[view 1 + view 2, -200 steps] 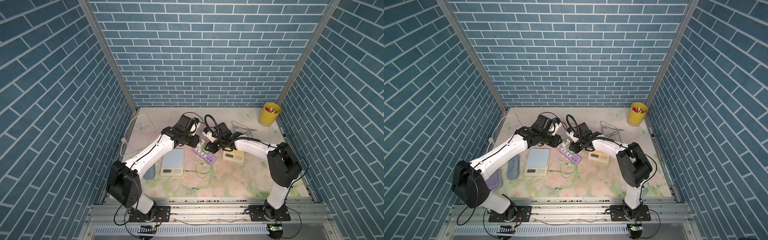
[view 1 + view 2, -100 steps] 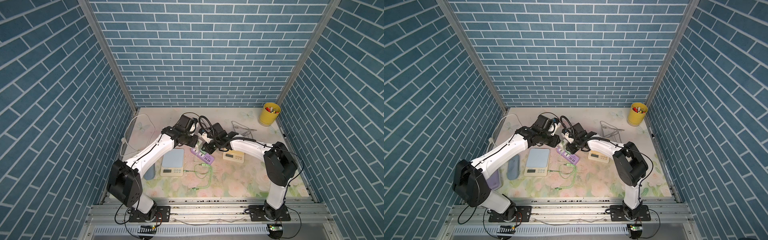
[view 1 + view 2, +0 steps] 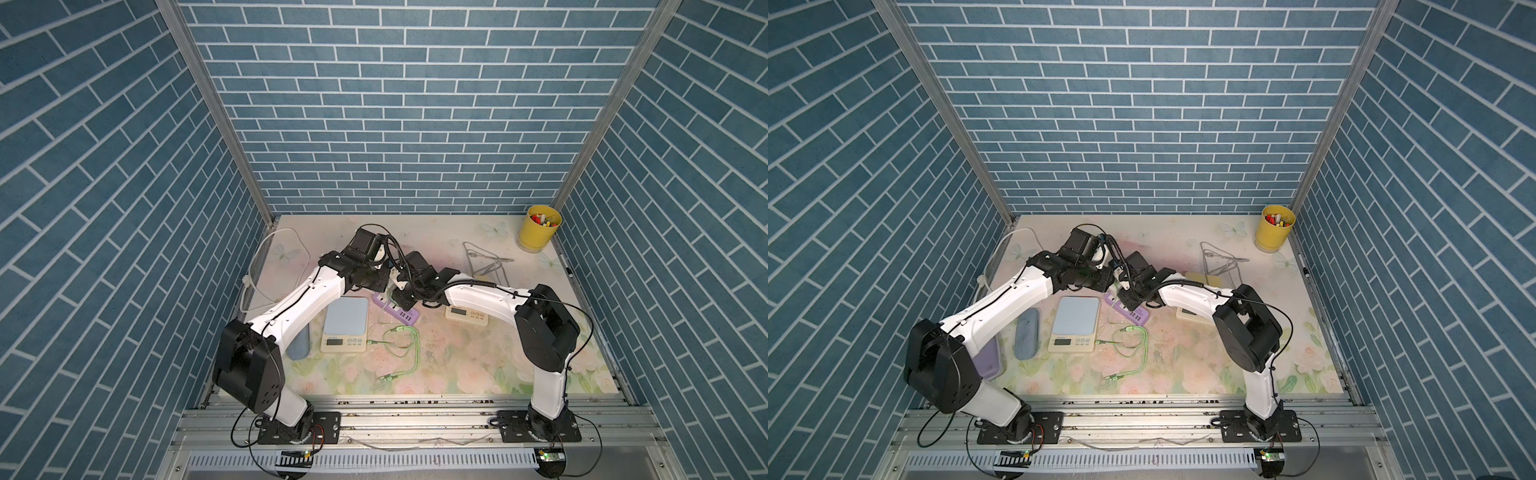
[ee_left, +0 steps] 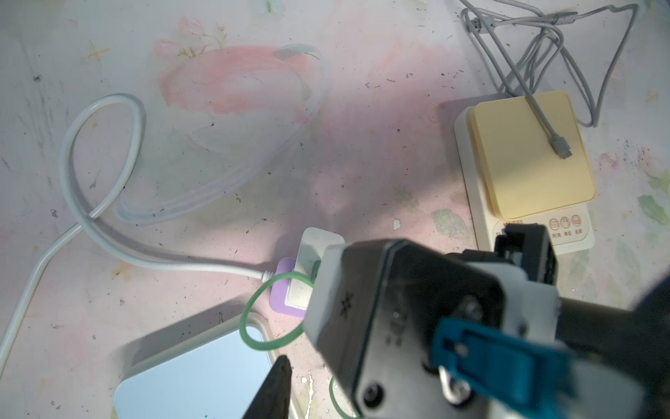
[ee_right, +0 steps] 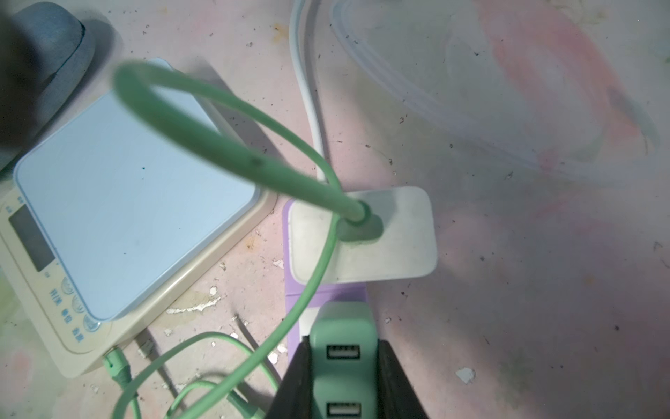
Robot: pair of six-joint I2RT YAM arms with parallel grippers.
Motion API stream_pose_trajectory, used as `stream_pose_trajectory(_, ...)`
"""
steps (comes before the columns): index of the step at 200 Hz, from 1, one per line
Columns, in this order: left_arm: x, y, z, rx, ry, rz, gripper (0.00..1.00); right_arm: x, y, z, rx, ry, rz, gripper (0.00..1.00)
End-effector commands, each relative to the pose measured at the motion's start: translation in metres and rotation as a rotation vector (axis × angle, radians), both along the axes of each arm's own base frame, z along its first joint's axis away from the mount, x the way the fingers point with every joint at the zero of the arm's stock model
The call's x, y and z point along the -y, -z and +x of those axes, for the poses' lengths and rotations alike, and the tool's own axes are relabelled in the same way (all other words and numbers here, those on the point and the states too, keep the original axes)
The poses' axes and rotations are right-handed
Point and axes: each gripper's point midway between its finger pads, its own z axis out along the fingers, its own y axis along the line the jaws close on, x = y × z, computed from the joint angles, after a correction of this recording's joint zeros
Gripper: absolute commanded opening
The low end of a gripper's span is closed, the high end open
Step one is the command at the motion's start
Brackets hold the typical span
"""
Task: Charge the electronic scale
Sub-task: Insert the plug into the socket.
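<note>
Scale (image 5: pixel 119 188) | green cable (image 5: pixel 217 145) touching | right fingers (image 5: pixel 395 384) clench charger (image 5: pixel 342 344) on strip (image 5: pixel 326 294) | left fingers (image 4: pixel 277 384) unclear

Bright, even top views; wrist views softer, with blurred foregrounds.

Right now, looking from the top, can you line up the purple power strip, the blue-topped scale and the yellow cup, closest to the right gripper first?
1. Purple plastic power strip: directly below the right gripper, mid-table.
2. Blue-topped cream scale: beside the strip, toward the left arm.
3. Round yellow cup: far back corner, right arm's side.
</note>
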Motion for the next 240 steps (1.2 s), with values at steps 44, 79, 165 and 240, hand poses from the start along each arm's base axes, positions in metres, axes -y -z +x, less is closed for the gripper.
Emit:
stream_pose_trajectory(44, -0.027, -0.007, -0.003, 0.019, -0.069, -0.001, 0.38, 0.107, 0.155, -0.074, -0.374, 0.054, -0.552, 0.00)
stream_pose_trajectory(79, -0.042, -0.012, -0.002, 0.036, -0.103, -0.007, 0.37, 0.108, 0.150, -0.064, -0.385, 0.079, -0.519, 0.00)
stream_pose_trajectory(165, -0.050, -0.008, 0.006, 0.047, -0.139, -0.029, 0.41, 0.124, 0.073, 0.042, -0.196, 0.042, -0.516, 0.00)
stream_pose_trajectory(240, -0.050, -0.014, 0.006, 0.064, -0.130, -0.031, 0.42, 0.121, 0.004, 0.039, -0.108, 0.067, -0.379, 0.53)
